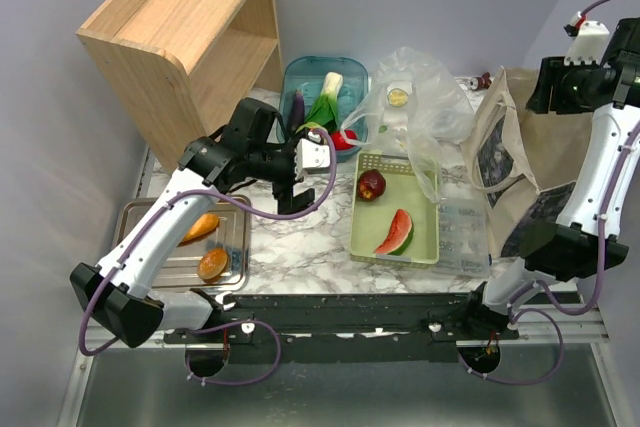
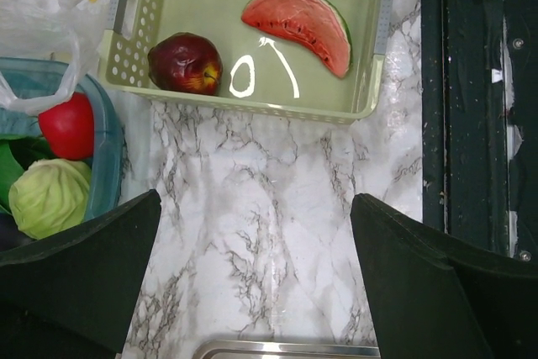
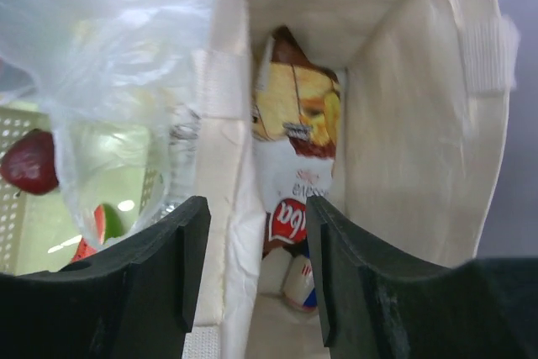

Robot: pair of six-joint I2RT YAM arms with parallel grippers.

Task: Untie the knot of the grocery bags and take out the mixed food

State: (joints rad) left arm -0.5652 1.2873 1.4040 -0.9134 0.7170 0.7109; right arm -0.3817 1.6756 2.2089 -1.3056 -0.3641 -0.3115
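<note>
**Plastic bag sits open-mouthed at the back of the desk, both arms away from it**

Whitish and see-through, the grocery bag (image 1: 415, 87) stands crumpled and puffed up at the far side of the marble desk (image 1: 300, 247). It is just behind the green basket (image 1: 405, 192), and a fold of its film hangs over the basket's far right corner. A small round, pale yellow shape shows through the plastic; what it is cannot be told.

The basket holds a dark red apple (image 1: 371, 184) and a watermelon wedge (image 1: 397, 233), lying apart. A teal bin (image 1: 300, 72) to the bag's left holds an eggplant (image 1: 297, 109), a leafy vegetable (image 1: 326, 97), a tomato (image 1: 347, 139) and a cabbage (image 2: 49, 197). Two bread rolls (image 1: 212, 264) lie on a metal tray (image 1: 135, 222) at the near left. A chips bag (image 3: 294, 132) stands inside a canvas tote bag (image 1: 500, 157) on the right.

The left arm reaches forward with its wrist bent down. The left fingers (image 2: 126, 266) are spread wide over bare marble between tray and basket, grasping nothing. The right arm is raised high, and the right fingers (image 3: 181, 250) point down into the tote's mouth. They are parted, with nothing between them.
</note>
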